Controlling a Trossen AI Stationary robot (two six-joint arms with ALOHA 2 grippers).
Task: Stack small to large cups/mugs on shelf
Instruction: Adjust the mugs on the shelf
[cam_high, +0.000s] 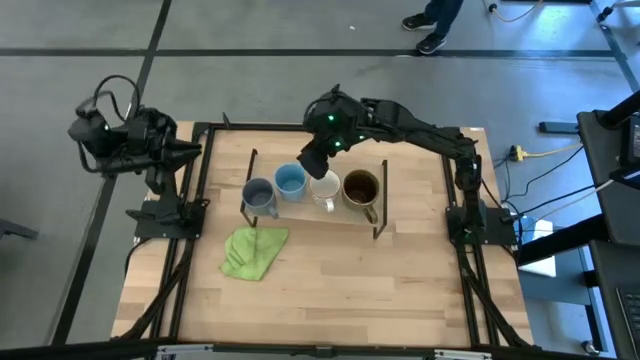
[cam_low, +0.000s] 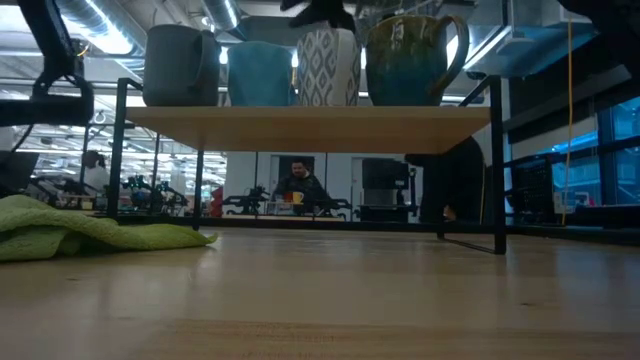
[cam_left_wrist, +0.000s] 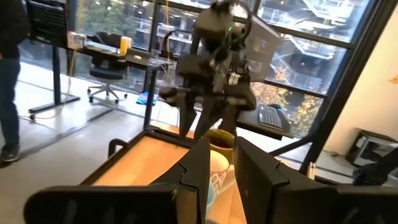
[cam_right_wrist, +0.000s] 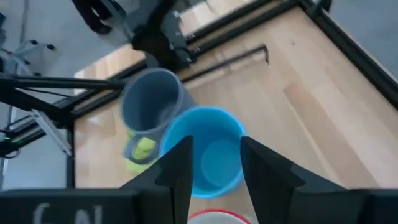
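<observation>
From above, four mugs are standing in a row on the shelf (cam_high: 300, 212): the grey-blue mug (cam_high: 259, 194) at the left end, the light blue mug (cam_high: 290, 181) touching it, then the white mug (cam_high: 325, 188) and the brown mug (cam_high: 361, 187) at the right. The right gripper (cam_high: 314, 163) is hovering just over the far side of the light blue and white mugs, and its dark arm is stretching across the far right of the table (cam_high: 330, 300). The left gripper (cam_high: 190, 150) is waiting off the table's far left corner, well apart from the shelf. A green cloth (cam_high: 253, 251) is lying just in front of the shelf's left end, while the near half of the tabletop is lying open. At table height, the shelf board (cam_low: 310, 118) is carrying all four mugs upright, the brown mug (cam_low: 412, 60) with its handle pointing right; the green cloth (cam_low: 80, 230) is sitting low at the left, and there is open room under the board between the black wire ends. From the left wrist, the left gripper's fingers (cam_left_wrist: 255, 174) are standing slightly parted with nothing between them, facing the right arm (cam_left_wrist: 214, 68) and blocking much of the shelf. From the right wrist, the right gripper (cam_right_wrist: 214, 163) is partly open and empty, looking down into the light blue mug (cam_right_wrist: 208, 149) with the grey-blue mug (cam_right_wrist: 152, 106) pressed beside it.
</observation>
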